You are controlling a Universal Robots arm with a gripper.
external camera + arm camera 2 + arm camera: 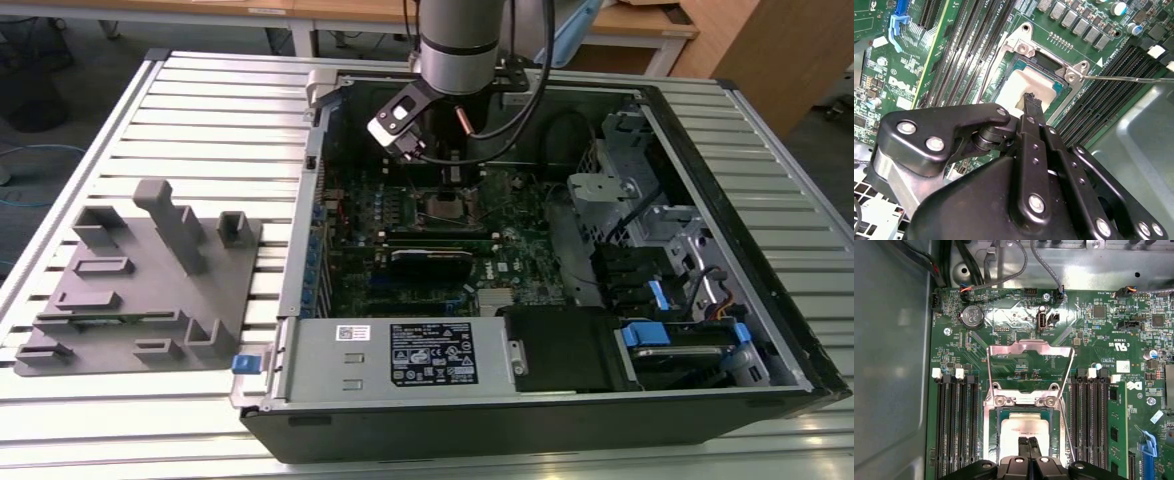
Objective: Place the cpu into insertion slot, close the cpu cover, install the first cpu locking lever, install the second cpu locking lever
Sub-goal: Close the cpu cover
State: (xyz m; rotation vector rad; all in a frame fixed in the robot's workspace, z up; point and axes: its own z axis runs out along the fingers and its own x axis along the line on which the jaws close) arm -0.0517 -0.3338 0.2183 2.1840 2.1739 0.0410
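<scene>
The cpu (pixel 1029 429) is a pale grey square lying flat inside the insertion slot (pixel 990 440), with green board around it. My gripper (pixel 1029 446) hangs right over the cpu with its two black fingers pressed together, their tips at or just above the chip's top. In the second wrist view one fingertip (pixel 1031 102) ends over the cpu (pixel 1016 87). The cpu cover (pixel 1029 346), a thin silver frame, stands swung open behind the slot. A thin wire locking lever (pixel 1067 415) stands loose beside the socket and juts sideways (pixel 1134 78). From outside, the gripper (pixel 449 178) hovers above the insertion slot (pixel 445 207).
Long black memory slots (pixel 954 425) flank the socket on both sides. Cables (pixel 1004 275) and the case's metal wall run behind the board. A grey fixture block (pixel 134 280) sits at the exterior view's left, a power supply box (pixel 400 355) in front, and drive cages (pixel 667 270) at the right.
</scene>
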